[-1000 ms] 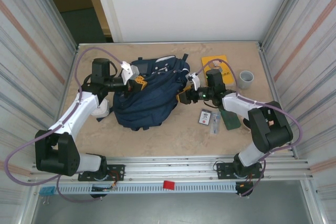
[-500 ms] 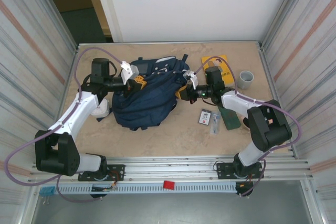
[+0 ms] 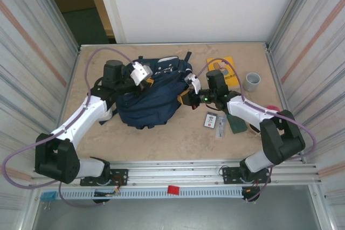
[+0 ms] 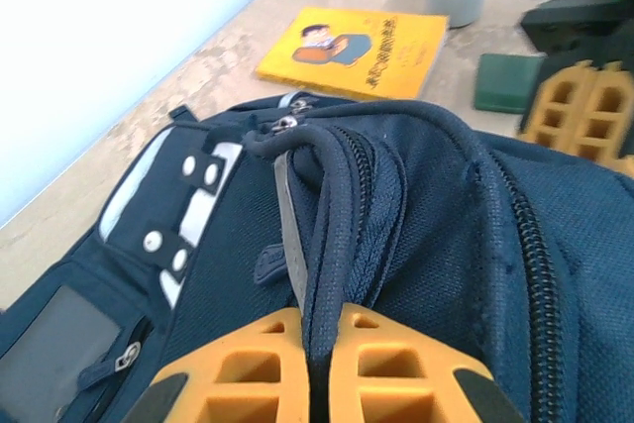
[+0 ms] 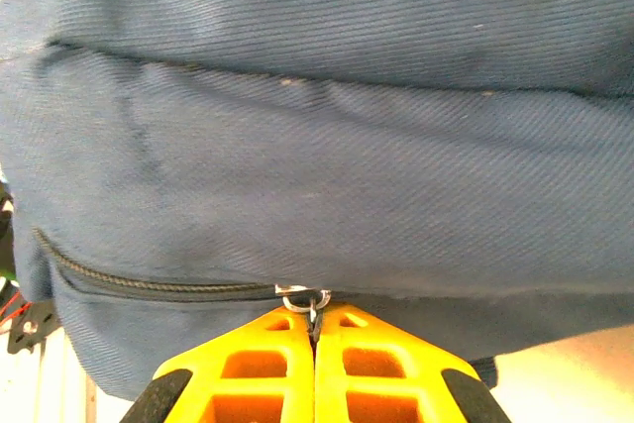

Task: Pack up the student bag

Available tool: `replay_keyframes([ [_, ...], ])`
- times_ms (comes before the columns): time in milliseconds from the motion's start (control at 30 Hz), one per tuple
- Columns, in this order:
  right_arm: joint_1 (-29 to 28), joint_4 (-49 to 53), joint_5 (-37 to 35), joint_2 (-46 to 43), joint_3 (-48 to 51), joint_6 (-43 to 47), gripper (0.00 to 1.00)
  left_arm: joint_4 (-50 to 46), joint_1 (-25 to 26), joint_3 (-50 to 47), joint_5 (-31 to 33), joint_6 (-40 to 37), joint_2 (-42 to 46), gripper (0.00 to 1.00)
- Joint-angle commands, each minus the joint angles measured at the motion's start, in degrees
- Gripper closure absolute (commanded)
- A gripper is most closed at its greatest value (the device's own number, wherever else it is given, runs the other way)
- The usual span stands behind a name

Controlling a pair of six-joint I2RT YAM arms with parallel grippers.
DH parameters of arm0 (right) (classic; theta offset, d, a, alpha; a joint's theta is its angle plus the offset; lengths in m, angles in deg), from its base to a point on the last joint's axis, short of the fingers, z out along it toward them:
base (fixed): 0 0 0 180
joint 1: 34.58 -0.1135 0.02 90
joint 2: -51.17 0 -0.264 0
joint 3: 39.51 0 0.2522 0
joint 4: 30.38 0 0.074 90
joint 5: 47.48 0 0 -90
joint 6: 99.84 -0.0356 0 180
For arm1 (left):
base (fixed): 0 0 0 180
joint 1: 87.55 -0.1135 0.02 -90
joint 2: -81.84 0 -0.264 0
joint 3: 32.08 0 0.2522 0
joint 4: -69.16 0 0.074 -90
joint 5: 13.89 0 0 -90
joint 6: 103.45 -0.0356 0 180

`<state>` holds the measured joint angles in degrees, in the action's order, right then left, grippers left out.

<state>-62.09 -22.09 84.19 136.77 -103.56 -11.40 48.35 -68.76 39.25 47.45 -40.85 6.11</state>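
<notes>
Since a second ago the left gripper has stayed closed over the top of the student bag [image 3: 153, 100], and the right gripper [image 3: 187, 94] has snapped closed at the bag's 3 o'clock side.

From above, the bag lies slumped mid-table [image 3: 178, 138]. The left gripper [image 3: 144, 75] is near the middle of its top. A yellow book [image 3: 223, 67] and a grey cup [image 3: 252, 81] sit off toward 2 o'clock.

On the left wrist view, the left gripper [image 4: 319, 329] is fully closed, pinching a raised ridge of piping and fabric beside a zipper line of the bag [image 4: 446, 215].

On the right wrist view, the right gripper [image 5: 315, 329] is closed tight on the metal zipper pull [image 5: 302, 296] against the bag's side [image 5: 317, 116].

The bag looks soft and floppy, and probably light while unpacked. It folds wherever it is gripped, so seams, piping and the zipper pull seem the firmest holds. One side likely needs anchoring while the zipper is drawn.
</notes>
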Motion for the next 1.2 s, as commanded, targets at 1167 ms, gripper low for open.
replay_keyframes([
  [1167, -19.73, 23.24, -26.88, 0.01, -16.94, -38.49, 1.00, 6.11, 12.68, 8.58, 36.68, 21.24, -8.74, 1.00],
])
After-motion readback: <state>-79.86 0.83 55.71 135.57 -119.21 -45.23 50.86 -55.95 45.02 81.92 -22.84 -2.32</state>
